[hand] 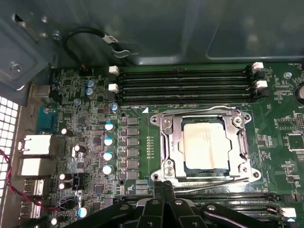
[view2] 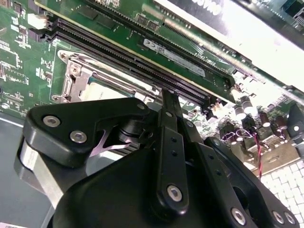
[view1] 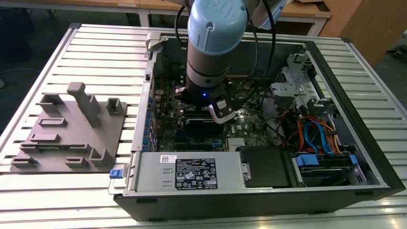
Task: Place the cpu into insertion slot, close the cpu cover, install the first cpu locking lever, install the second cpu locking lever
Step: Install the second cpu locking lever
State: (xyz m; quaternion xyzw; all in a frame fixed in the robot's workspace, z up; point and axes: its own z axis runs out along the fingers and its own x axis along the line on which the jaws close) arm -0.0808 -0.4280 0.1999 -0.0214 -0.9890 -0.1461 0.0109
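In the first wrist view the cpu (hand: 205, 144) lies flat in the insertion slot (hand: 249, 166), its dull silver top showing through the window of the cpu cover (hand: 173, 142). The cover lies down over the chip. Thin wire levers run along two sides of the socket (hand: 216, 186) (hand: 199, 112). My gripper (hand: 164, 184) is shut, its black fingertips pressed together at the socket's corner beside one lever; I cannot tell whether they touch it. In the second wrist view the gripper (view2: 169, 95) points beside the cover (view2: 76, 78). In the exterior view the gripper (view1: 222, 112) reaches down inside the computer case.
Long black memory slots (hand: 185, 85) flank the socket on two sides. A grey power-supply box (view1: 190, 174) and a drive bay with orange and blue cables (view1: 315, 133) sit in the case. A grey fixture plate (view1: 70, 129) lies at the exterior view's left.
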